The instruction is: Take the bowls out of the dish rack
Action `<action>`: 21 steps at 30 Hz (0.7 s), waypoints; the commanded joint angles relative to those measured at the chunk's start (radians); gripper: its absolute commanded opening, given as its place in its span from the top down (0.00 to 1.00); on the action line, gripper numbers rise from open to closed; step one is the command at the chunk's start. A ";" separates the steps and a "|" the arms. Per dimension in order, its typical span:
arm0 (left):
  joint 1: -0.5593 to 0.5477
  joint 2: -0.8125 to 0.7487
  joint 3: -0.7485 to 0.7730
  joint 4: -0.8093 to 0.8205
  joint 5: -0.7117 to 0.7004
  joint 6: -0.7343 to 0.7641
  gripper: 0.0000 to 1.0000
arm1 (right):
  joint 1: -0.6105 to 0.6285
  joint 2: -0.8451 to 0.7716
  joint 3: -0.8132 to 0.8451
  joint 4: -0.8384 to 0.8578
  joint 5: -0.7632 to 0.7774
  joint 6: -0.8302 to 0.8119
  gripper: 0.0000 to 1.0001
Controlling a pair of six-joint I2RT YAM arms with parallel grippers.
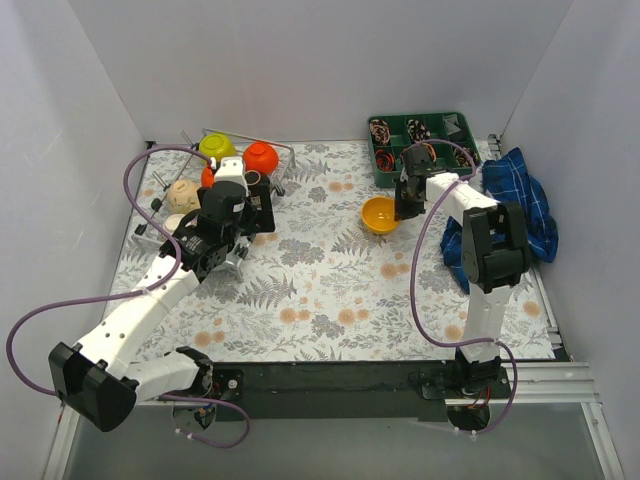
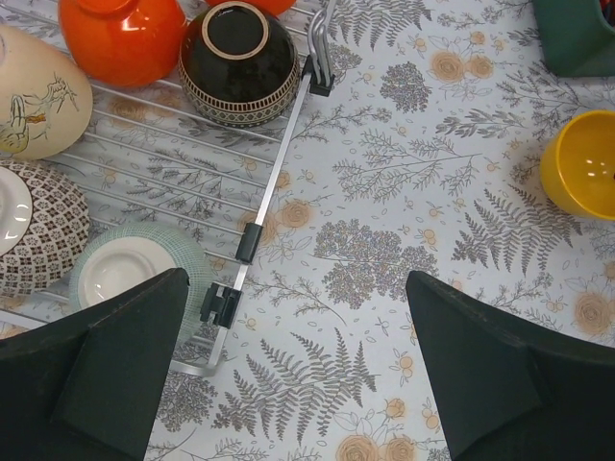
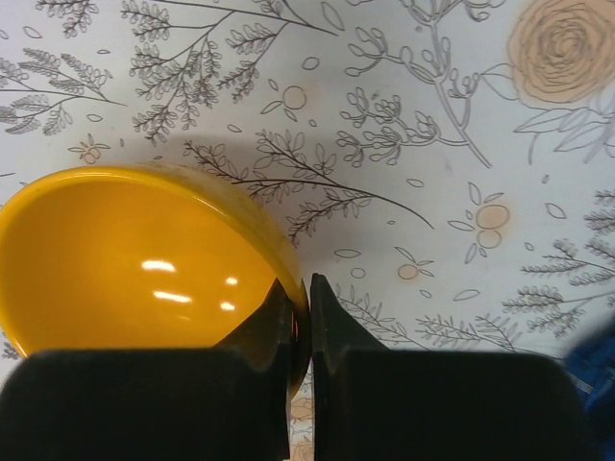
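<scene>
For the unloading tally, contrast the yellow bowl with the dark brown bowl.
The yellow bowl lies outside the dish rack, mouth up; the dark brown bowl sits in it, upside down. The right claw pinches the yellow bowl's rim; nothing grips the dark brown bowl. Both are small, round.

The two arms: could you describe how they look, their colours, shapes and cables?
The left arm and the right arm both have white boxy links joined by black joints, on black bases. A thin purple cable loops loosely along each arm. The left gripper and the right gripper have matte black, wedge-shaped fingers tapering to the tips. No markings are readable.
</scene>
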 commanded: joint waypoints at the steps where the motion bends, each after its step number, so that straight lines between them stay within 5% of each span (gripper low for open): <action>1: 0.000 -0.018 0.010 -0.016 -0.016 0.008 0.02 | -0.001 0.013 0.035 0.031 -0.048 0.026 0.91; 3: 0.001 -0.007 0.010 -0.017 -0.012 0.005 0.02 | -0.006 0.006 0.021 0.031 -0.054 0.023 0.83; 7: 0.001 0.021 0.028 -0.025 -0.019 0.006 0.02 | -0.007 -0.074 -0.016 0.030 -0.053 0.008 0.44; 10: 0.000 0.064 0.048 -0.034 -0.047 0.011 0.02 | -0.006 -0.167 -0.057 0.030 -0.053 0.001 0.26; 15: 0.006 0.186 0.129 -0.046 -0.111 0.034 0.02 | -0.006 -0.339 -0.170 0.031 -0.094 -0.006 0.13; 21: 0.082 0.327 0.267 -0.063 -0.153 0.085 0.02 | 0.008 -0.575 -0.289 0.040 -0.157 -0.029 0.11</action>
